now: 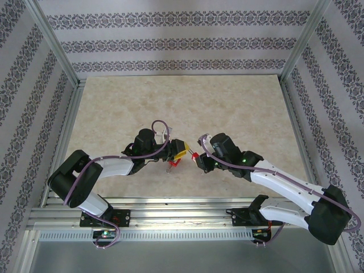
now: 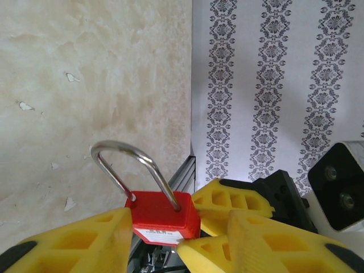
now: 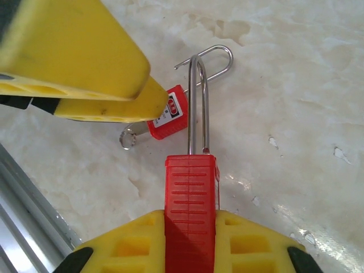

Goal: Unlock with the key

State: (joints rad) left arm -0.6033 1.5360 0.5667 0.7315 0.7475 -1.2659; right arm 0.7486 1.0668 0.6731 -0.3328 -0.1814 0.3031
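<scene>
- While the left gripper (image 1: 181, 150) reaches in from the left with its yellow fingers (image 3: 74, 51) stacked one over the other, we see it open near the red padlock (image 3: 169, 114). It is held over the near half of the table (image 1: 187, 96), about mid-width.
- We find the fingers covering part of the padlock body, so its keyhole is hidden from us.
- From the left wrist, the shackle (image 2: 122, 149) arches away from the body. We cannot tell whether its shorter leg is seated or free.
- We see the right gripper (image 3: 191, 224) closed on the red ribbed body of the padlock (image 3: 191, 193). The body is cut off by the bottom edge of that wrist view.
- The padlock's narrow metal shackle (image 3: 198, 108) points toward the left gripper and crosses in front of the other padlock's shackle, just beside that padlock's body. We cannot judge whether they touch.
- A small metal ring (image 3: 127, 137) sits beside the other padlock, partly hidden under the lower finger.
- From above, we make out two padlocks as small red specks between the two grippers.
</scene>
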